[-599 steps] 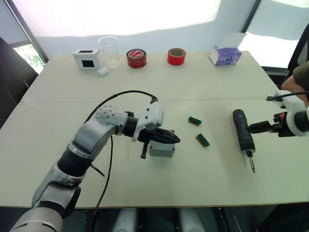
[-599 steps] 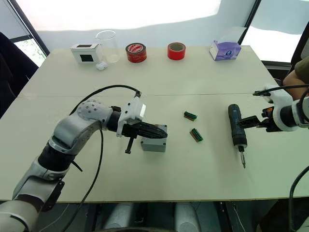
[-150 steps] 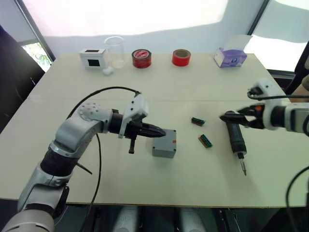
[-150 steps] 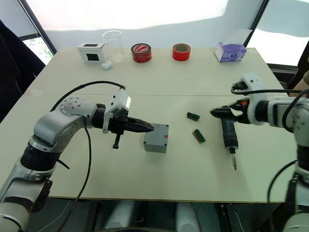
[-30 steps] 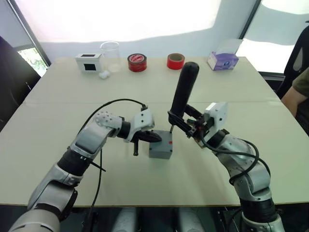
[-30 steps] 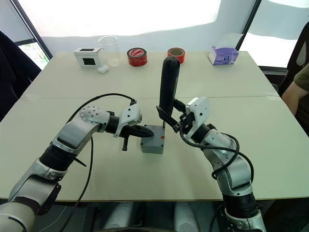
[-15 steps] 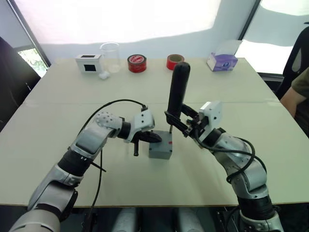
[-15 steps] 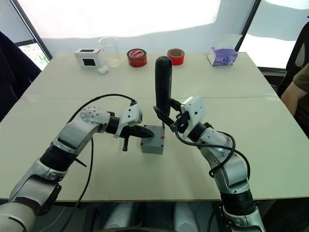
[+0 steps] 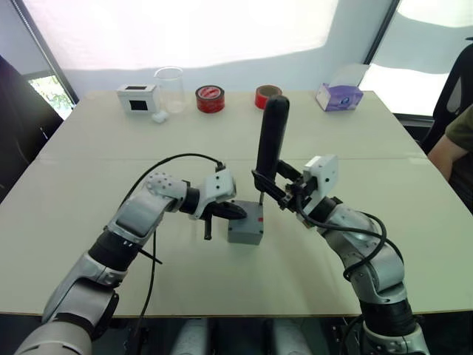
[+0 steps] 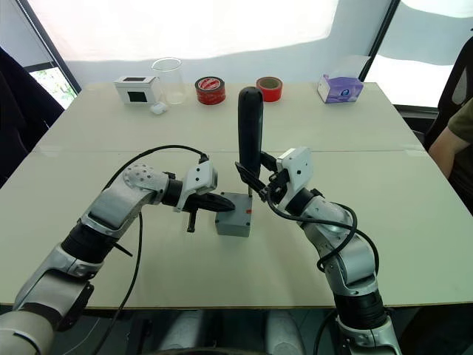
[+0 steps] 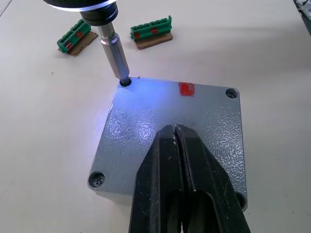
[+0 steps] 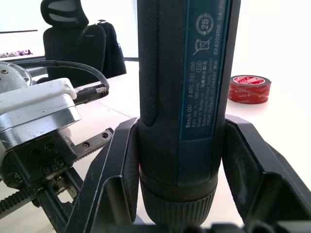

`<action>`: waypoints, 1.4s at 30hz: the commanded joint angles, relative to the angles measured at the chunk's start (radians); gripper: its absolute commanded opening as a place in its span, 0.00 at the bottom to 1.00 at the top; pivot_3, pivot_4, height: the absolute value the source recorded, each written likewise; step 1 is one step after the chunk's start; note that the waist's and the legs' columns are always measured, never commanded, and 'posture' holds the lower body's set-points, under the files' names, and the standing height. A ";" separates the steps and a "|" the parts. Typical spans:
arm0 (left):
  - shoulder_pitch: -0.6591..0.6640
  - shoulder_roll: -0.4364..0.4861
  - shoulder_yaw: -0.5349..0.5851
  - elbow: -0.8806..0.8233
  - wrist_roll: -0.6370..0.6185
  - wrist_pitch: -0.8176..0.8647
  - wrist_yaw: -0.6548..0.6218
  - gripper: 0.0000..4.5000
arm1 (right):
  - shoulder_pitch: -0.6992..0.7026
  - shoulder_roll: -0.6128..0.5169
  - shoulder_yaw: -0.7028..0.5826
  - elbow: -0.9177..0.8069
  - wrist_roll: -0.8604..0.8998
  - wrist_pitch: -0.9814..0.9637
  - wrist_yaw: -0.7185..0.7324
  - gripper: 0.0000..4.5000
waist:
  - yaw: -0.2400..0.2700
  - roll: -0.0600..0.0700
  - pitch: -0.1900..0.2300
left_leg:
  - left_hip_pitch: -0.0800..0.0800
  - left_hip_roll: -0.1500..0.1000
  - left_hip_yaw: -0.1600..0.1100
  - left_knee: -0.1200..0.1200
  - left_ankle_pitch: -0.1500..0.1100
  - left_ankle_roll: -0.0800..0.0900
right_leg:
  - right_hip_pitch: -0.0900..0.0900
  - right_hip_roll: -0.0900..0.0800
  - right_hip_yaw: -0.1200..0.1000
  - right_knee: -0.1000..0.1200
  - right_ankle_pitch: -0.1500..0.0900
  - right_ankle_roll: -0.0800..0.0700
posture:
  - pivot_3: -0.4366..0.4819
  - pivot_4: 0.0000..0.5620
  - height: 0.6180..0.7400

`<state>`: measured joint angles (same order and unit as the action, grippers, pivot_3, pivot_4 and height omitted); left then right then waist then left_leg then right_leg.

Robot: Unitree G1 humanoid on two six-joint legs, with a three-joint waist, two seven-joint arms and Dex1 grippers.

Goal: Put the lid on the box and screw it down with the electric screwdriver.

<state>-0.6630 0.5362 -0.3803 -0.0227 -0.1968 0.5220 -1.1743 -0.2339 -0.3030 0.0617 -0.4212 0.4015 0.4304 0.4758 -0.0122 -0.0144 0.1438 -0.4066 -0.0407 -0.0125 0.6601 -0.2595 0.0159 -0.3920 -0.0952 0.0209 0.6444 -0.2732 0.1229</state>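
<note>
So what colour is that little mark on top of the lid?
Red, on the grey lid; clearest in the left wrist view.

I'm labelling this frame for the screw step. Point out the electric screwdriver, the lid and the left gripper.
electric screwdriver [image 10: 250, 133]: right eye view, on its upright black body.
lid [image 11: 160, 116]: left wrist view, on its bare grey top.
left gripper [image 11: 176, 141]: left wrist view, between its fingertips.

head eyes overlook the table [image 9: 89, 148]; wrist cameras sit close above it.
</note>
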 commanded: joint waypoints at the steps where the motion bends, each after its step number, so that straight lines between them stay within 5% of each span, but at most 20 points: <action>1: 0.001 0.002 -0.005 -0.016 0.006 0.002 -0.002 0.00 | 0.069 -0.001 0.050 0.096 0.009 0.093 0.017 0.41 | 0.000 0.000 0.000 | 0.000 0.000 0.000 0.000 0.000 0.000 | 0.000 0.000 0.000 0.000 0.000 0.000 | 0.48 0.27 1.00; 17: 0.004 -0.001 -0.005 -0.015 0.008 0.006 -0.001 0.00 | 0.004 -0.008 0.003 0.022 0.087 0.111 0.025 0.41 | 0.000 0.000 0.000 | 0.000 0.000 0.000 -0.005 0.000 0.000 | 0.000 -0.002 -0.001 -0.005 0.000 0.000 | 0.48 0.27 1.00; 25: 0.005 0.000 0.028 0.035 -0.007 0.009 0.006 0.00 | -0.281 -0.119 -0.235 -0.106 0.428 0.371 -0.030 0.41 | 0.000 0.006 0.005 | -0.003 0.000 0.000 -0.011 0.000 -0.001 | -0.005 -0.004 -0.001 -0.008 0.000 0.000 | 0.48 0.27 1.00; 31: -0.008 -0.044 0.103 0.079 -0.049 0.023 0.061 0.00 | -0.514 -0.211 -0.431 0.059 0.907 0.619 -0.275 0.41 | 0.002 0.008 0.011 | -0.004 0.000 0.000 -0.012 0.001 -0.001 | -0.006 -0.006 -0.001 -0.009 0.001 0.000 | 0.48 0.27 1.00; 33: -0.019 -0.060 0.127 0.089 -0.052 0.028 0.097 0.00 | -0.535 -0.322 -0.442 0.147 1.039 0.742 -0.347 0.41 | 0.002 0.007 0.012 | -0.004 0.000 -0.002 -0.013 0.001 -0.001 | -0.004 -0.007 -0.003 -0.012 0.001 0.000 | 0.48 0.27 1.00; 37: -0.011 0.012 0.264 -0.105 -0.301 0.195 -0.029 0.00 | -0.464 -0.644 -0.456 0.347 0.860 0.949 -0.363 0.41 | 0.010 0.004 0.014 | -0.018 -0.002 -0.002 -0.008 0.001 -0.001 | -0.012 -0.011 -0.005 -0.013 0.001 0.000 | 0.48 0.27 1.00; 42: -0.011 0.085 0.223 -0.187 -0.319 0.186 -0.092 0.00 | -0.364 -0.750 -0.422 0.478 0.824 1.130 -0.312 0.41 | 0.006 0.008 0.015 | -0.025 -0.004 0.000 -0.008 0.002 -0.002 | -0.020 -0.011 -0.005 -0.015 0.003 -0.001 | 0.48 0.27 1.00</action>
<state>-0.6660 0.6196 -0.1398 -0.1516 -0.4815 0.7108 -1.2380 -0.5849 -1.0223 -0.3398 0.0616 1.2351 1.5319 0.1193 -0.0066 -0.0060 0.1589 -0.4318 -0.0443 -0.0121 0.6520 -0.2583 0.0149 -0.4117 -0.1059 0.0157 0.6295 -0.2699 0.1219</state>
